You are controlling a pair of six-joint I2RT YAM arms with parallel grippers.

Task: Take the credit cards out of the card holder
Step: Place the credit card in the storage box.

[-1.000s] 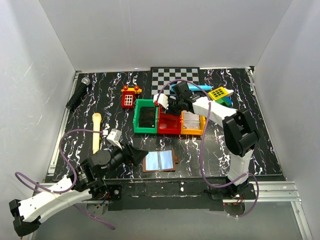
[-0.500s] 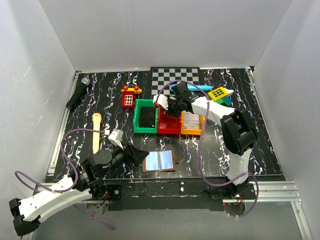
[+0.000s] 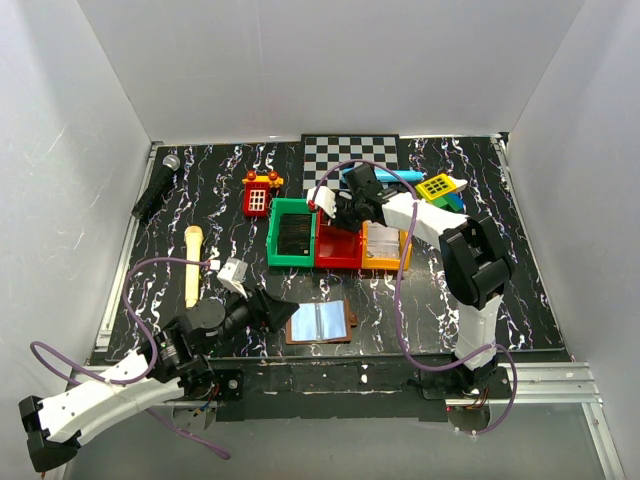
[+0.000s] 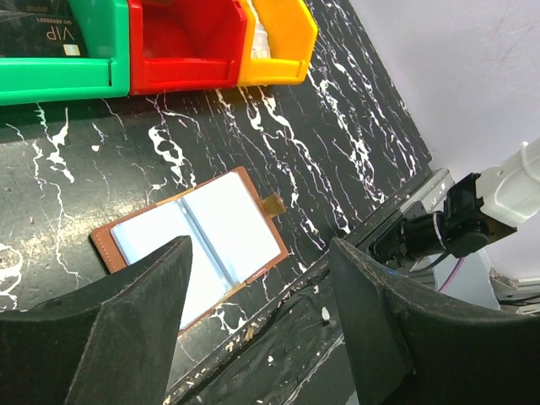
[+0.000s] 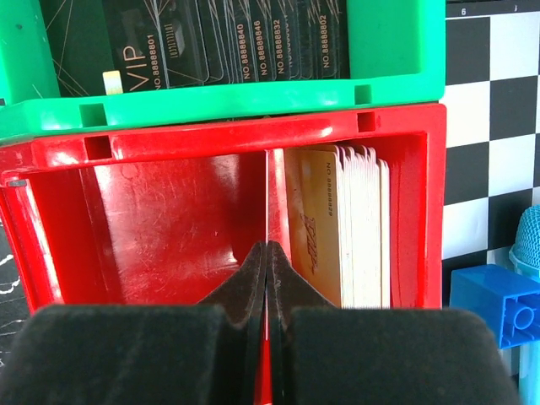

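The card holder (image 3: 320,322) lies open like a book near the table's front edge, with a brown rim and pale blue-grey panels (image 4: 202,245). My left gripper (image 3: 280,312) hovers just left of it, open and empty (image 4: 261,337). My right gripper (image 3: 335,212) hangs over the red bin (image 5: 169,228), shut on a thin credit card seen edge-on (image 5: 267,198). A stack of gold cards (image 5: 337,224) stands in the red bin's back half. Black VIP cards (image 5: 219,38) fill the green bin (image 3: 292,232).
An orange bin (image 3: 385,248) adjoins the red one. A checkerboard (image 3: 350,155), a red toy booth (image 3: 259,195), a microphone (image 3: 157,187), a wooden handle (image 3: 192,262) and a yellow-green block (image 3: 438,187) lie around. A blue brick (image 5: 498,304) sits beside the red bin.
The right arm's elbow has drifted slightly left; its gripper stays over the red bin. The left arm has barely moved.
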